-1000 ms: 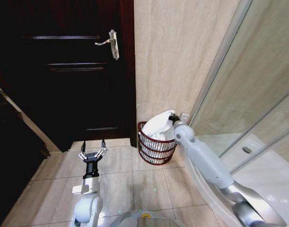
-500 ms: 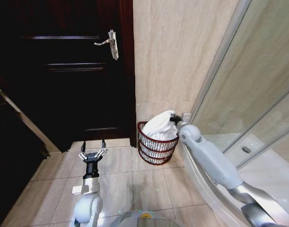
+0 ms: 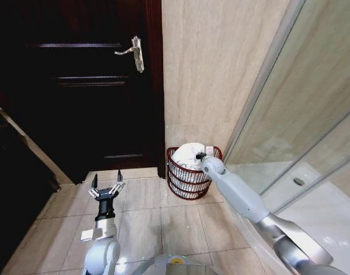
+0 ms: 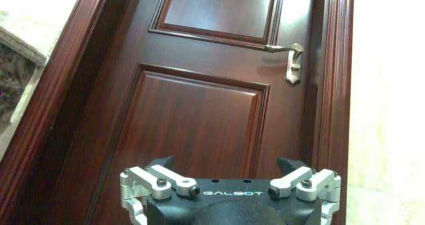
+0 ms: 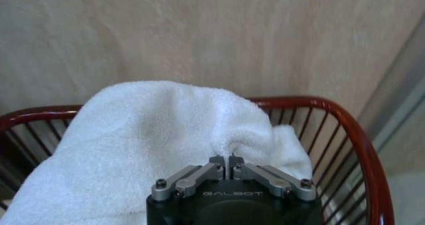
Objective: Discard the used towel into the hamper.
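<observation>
The white used towel (image 3: 188, 153) lies bunched inside the hamper (image 3: 186, 179), a dark red wire basket standing on the floor in the corner between door and wall. My right gripper (image 3: 201, 155) is low at the hamper's top, its fingers closed together on a fold of the towel (image 5: 153, 135). In the right wrist view the right gripper (image 5: 227, 161) pinches that fold, with the hamper's red rim (image 5: 335, 113) curving around the cloth. My left gripper (image 3: 106, 187) hangs open over the floor tiles, left of the hamper and well apart from it. The left gripper (image 4: 227, 166) faces the door with nothing between its fingers.
A dark wooden door (image 3: 77, 86) with a metal handle (image 3: 133, 52) stands left of the hamper. A tiled wall (image 3: 215, 69) rises behind it. A glass shower screen (image 3: 301, 126) runs along the right, close to my right arm. Beige floor tiles (image 3: 157, 217) stretch in front.
My right arm has swung left and down, bringing the towel from over the hamper's right rim down into it. The left gripper has shifted slightly left.
</observation>
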Controlling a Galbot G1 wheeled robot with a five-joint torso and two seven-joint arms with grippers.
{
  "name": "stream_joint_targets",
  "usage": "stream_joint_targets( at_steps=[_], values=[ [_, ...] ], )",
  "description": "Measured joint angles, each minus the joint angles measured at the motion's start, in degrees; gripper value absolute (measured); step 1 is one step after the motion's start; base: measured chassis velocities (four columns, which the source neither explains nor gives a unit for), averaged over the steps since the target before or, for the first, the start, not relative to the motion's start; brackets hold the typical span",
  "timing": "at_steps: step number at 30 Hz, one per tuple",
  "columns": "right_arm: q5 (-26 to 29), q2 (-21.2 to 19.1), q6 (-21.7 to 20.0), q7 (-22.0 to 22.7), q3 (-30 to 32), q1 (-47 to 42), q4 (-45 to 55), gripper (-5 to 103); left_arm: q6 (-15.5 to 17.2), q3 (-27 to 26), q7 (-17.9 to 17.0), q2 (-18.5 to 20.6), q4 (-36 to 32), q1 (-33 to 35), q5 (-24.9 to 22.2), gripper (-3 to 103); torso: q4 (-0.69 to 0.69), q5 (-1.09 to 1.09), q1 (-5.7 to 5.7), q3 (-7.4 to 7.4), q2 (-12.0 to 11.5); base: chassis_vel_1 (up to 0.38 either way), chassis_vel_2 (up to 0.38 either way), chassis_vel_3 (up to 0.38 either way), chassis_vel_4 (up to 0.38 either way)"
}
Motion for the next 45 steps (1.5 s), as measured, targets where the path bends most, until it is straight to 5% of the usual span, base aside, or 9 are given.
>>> stream_joint_targets(
  at_steps=[10, 25, 45],
  values=[
    [3.5, 3.3, -1.5, 4.0, 2.7, -0.2, -4.9, 3, -0.1, 0.2, 0.0, 0.8, 0.0, -0.2, -0.5, 100, 0.0, -0.01, 0.0, 0.0, 0.0, 0.0, 0.0, 0.0, 0.0],
    [2.9, 7.0, -1.5, 2.7, 5.2, 0.0, -9.4, 0, -0.1, -0.3, 0.0, 2.3, 0.5, -0.5, -2.0, 100, -0.01, -0.01, 0.0, 0.0, 0.0, 0.0, 0.0, 0.0, 0.0],
    [6.0, -0.3, -1.4, 6.4, 4.3, -2.3, 5.8, 73, 0.7, 0.8, 0.1, 2.0, 0.3, -1.4, -1.6, 100, 0.0, 0.01, 0.0, 0.0, 0.0, 0.0, 0.0, 0.0, 0.0]
  ],
)
